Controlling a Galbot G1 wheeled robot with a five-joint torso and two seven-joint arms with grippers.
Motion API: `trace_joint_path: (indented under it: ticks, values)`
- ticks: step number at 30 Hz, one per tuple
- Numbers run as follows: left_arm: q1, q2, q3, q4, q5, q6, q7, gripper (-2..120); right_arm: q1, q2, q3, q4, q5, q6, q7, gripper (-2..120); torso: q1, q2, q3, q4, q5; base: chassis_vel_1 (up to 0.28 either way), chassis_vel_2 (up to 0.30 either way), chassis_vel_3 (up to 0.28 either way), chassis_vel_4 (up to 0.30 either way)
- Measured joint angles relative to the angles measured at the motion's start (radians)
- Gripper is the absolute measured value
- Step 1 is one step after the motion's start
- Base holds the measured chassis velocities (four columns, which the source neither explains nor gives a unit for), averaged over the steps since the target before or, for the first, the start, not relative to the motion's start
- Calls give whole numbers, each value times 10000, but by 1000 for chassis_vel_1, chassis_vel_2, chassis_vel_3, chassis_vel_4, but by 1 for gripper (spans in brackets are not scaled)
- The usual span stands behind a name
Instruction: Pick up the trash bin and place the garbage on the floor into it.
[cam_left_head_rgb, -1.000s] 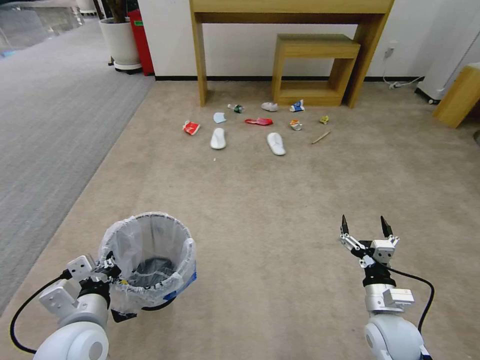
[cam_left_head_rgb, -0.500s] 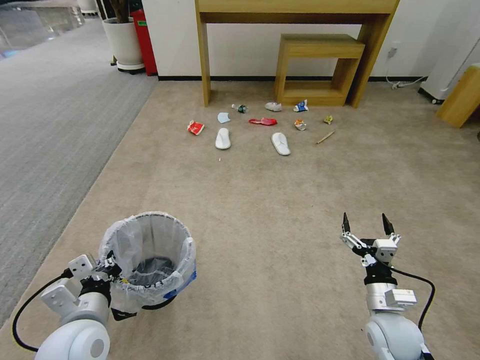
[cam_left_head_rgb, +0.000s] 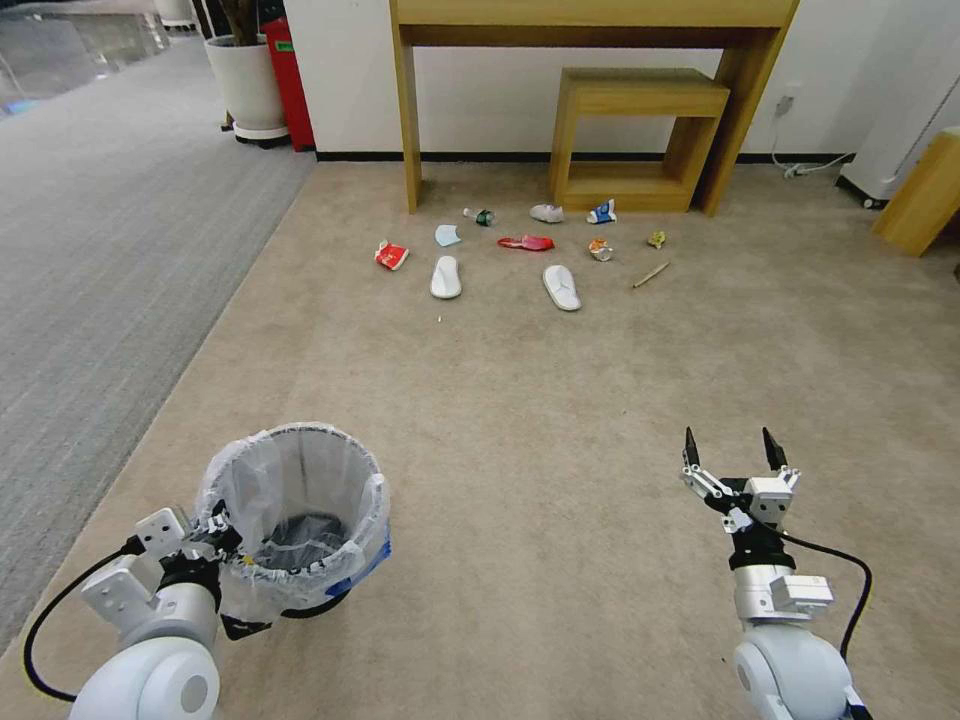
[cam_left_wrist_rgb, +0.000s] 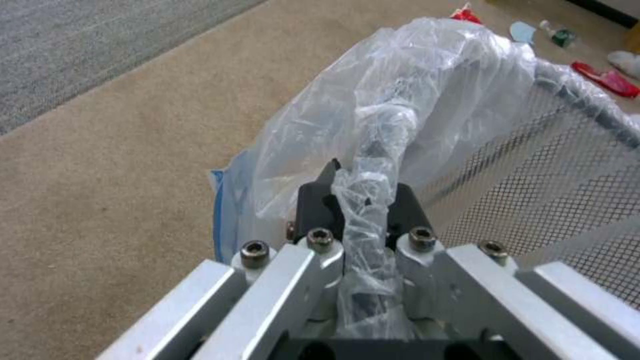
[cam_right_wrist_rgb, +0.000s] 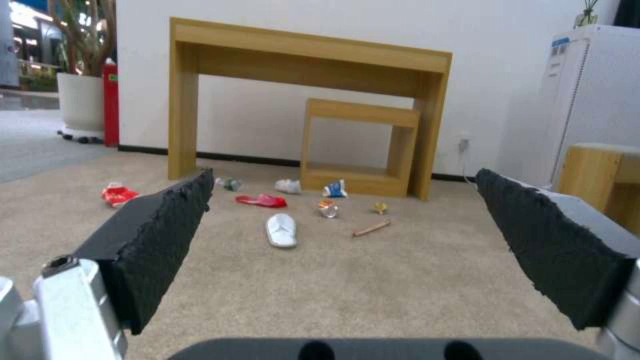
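Low at left, the left end effector (cam_left_head_rgb: 222, 540) still grips the trash bin (cam_left_head_rgb: 292, 520).

The trash bin (cam_left_head_rgb: 292, 520), a small round dark mesh bin lined with a translucent white bag and marked by a blue strip low on its side, stands upright at near left, its rim clamped in the left pincer (cam_left_wrist_rgb: 363, 210). The garbage (cam_left_head_rgb: 520, 250) lies scattered far ahead on the beige floor (cam_left_head_rgb: 520, 420): two white slippers, red wrappers, a blue mask, a small bottle, a carton, a crushed can and a wooden stick.
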Motion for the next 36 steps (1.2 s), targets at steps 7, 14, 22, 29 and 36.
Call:
trace_joint_path:
  ticks: [7, 14, 22, 29, 36]
  values:
    - [-5, -9, 19, 8, 23, -11, 1, 3, -12, -11, 35, 1, -1, 6, -9, 100, 0, 0, -1, 0, -1, -29, 12, 19, -19]
    - [19, -13, 28, -18, 40, -22, 5, 3, -42, 12, 51, 25, -12, 12, -7, 100, 0, 0, 0, 0, 0, -129, 135, 131, -129]
    - [56, -13, 27, -62, 65, -69, 21, 3, -71, 78, 26, 67, -72, 29, 0, 100, 1, 0, 2, 1, 1, -228, 244, 232, -249]
    - [62, -31, 32, -64, 129, -120, 50, 3, -69, 68, 25, 70, -74, 49, 0, 100, 1, 0, 1, -2, 0, -221, 231, 218, -227]
    - [71, -37, 17, -68, 153, -149, 58, 3, -63, 64, -6, 72, -74, 80, -1, 100, 1, 0, 1, -2, 0, -188, 181, 195, -175]
